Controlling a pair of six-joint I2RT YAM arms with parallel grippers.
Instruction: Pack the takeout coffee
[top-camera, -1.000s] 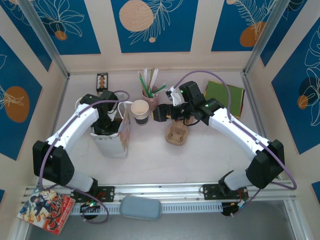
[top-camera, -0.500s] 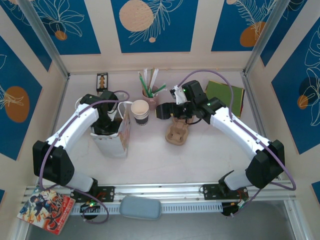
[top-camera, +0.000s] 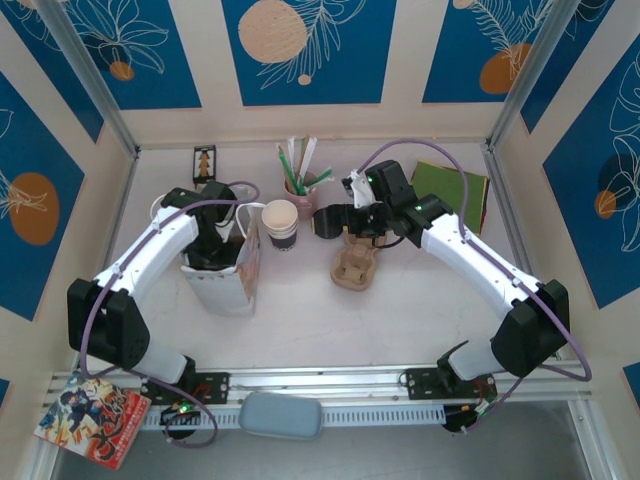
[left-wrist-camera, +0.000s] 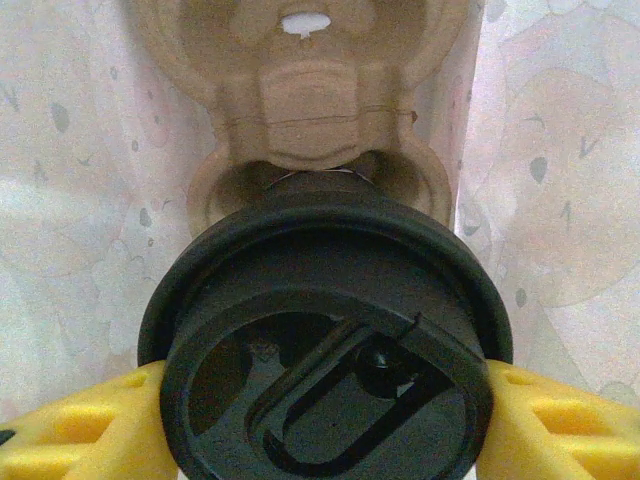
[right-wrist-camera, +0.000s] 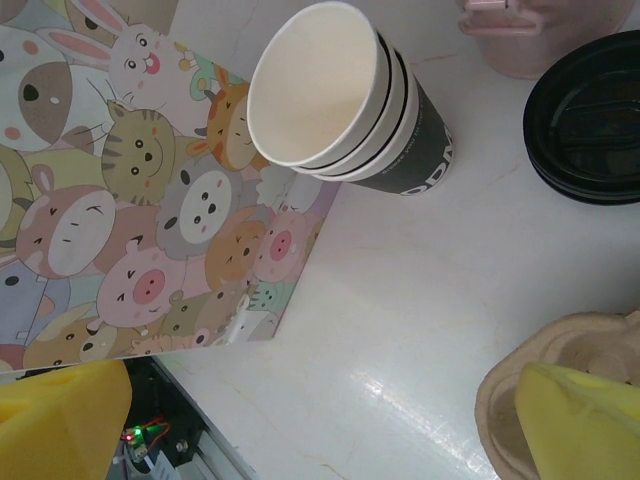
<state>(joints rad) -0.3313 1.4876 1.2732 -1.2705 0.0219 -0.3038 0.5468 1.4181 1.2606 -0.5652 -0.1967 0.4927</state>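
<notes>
The right gripper (top-camera: 332, 221) has been drawn slightly farther from the white paper bag (top-camera: 228, 288) than a second ago, while the left arm has been kept plunged into the bag's open top. Inside the bag, the takeout coffee (left-wrist-camera: 322, 250) is seen from above. Its round black lid is pressed on both sides by the yellow pads (left-wrist-camera: 70, 430) of the left gripper (left-wrist-camera: 325, 425), whose jaws are clamped on the cup. A moulded pulp carrier (left-wrist-camera: 305, 100) is seen just beyond the cup, within the bag's walls. The right gripper's jaws are spread wide with nothing between them, held above the worktop (top-camera: 300, 320) to the right of the bag. A stack of lidless paper cups (top-camera: 282, 222) stands just beside the bag's right wall, which is printed with cartoon animals. Farther from the bag, past the cups, loose black lids (right-wrist-camera: 585, 115) lie near a pink holder of straws (top-camera: 300, 185). A second pulp carrier (top-camera: 355, 265) rests well apart from the bag, on its right.
</notes>
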